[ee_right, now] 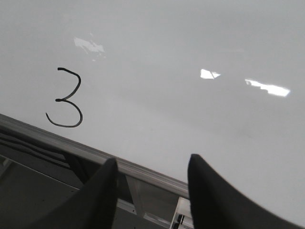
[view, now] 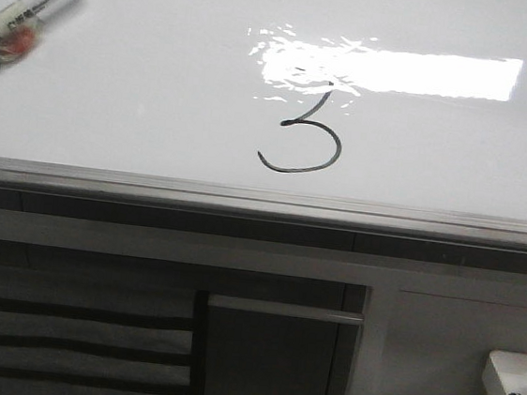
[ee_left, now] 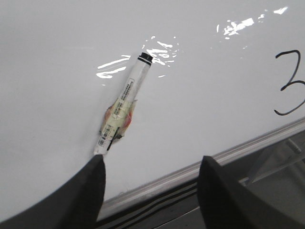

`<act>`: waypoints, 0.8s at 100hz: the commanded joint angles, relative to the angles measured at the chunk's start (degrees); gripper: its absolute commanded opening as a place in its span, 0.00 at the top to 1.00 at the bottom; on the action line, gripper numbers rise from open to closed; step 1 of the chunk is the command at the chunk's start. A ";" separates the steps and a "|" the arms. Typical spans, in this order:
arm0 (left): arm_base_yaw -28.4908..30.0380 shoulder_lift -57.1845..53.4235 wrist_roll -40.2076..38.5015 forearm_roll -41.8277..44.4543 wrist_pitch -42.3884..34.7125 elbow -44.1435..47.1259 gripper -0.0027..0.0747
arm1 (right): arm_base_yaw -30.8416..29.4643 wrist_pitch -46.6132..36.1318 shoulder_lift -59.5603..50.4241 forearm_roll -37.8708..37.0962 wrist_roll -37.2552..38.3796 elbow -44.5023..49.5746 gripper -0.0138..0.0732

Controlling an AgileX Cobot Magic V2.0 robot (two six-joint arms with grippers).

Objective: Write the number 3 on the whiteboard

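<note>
A thin black number 3 is drawn on the glossy whiteboard, just below a bright light reflection. It also shows in the left wrist view and the right wrist view. A capped marker pen with an orange wrap lies on the board at the far left; in the left wrist view the marker lies just beyond the fingertips. My left gripper is open and empty over the board's near edge. My right gripper is open and empty over the grey edge rail.
The grey metal rail runs along the board's front edge. Below it are grey cabinet panels with a bar handle and dark striped slats. A white tray with small items sits at the lower right.
</note>
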 commanded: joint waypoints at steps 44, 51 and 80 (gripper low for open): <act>0.09 -12.21 -0.50 -1.14 -10.46 12.67 0.47 | -0.36 -10.46 -8.16 4.87 0.15 9.27 0.93; 0.09 -12.21 -0.38 -1.31 -11.24 12.76 0.51 | -0.36 -10.57 -8.16 4.87 0.15 9.27 0.93; 0.09 -12.21 -0.38 -5.94 -15.06 12.76 0.89 | -0.36 -10.57 -8.16 4.87 0.15 9.27 0.93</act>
